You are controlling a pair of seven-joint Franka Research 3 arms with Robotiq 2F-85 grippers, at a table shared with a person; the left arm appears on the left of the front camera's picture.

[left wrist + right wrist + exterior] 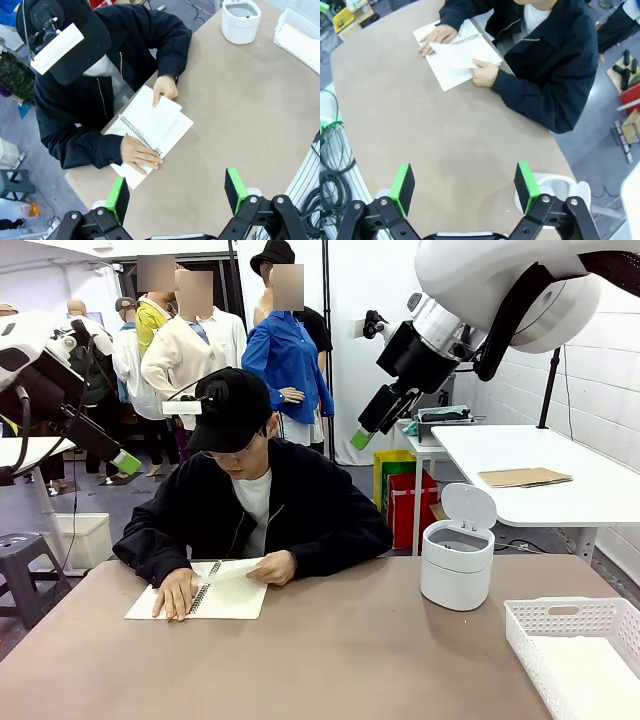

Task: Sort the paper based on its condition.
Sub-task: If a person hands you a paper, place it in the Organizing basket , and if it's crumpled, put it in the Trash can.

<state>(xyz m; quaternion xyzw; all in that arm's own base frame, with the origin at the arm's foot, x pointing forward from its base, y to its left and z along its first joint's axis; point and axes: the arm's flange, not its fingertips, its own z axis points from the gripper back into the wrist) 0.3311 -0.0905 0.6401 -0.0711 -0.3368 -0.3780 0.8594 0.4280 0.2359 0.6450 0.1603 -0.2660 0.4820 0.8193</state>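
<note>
1. The black two-finger left claw with green pads (176,192) stood wide open with nothing in it, raised well above the brown table top (250,115).
2. The matching right claw (464,185) was likewise spread wide and empty, high over the same table.
3. The paper, a thin white sheet (451,55), lay well ahead of both claws, beyond their fingertips at the table's far edge, and touched neither.
4. The sheet sat partly lifted over an open white spiral-bound notebook (447,80). Whether it was attached at the spiral could not be determined.
5. A person in a black jacket pinched the sheet's edge with one hand (482,75) and pressed the other hand (437,36) flat on the notebook beside the spiral.
6. A round white bin with its lid raised (455,570) stood on the table below the right claw, apart from it.
7. A white perforated plastic basket (570,610) occupied the table corner on the right claw's side, well apart from the paper.
</note>
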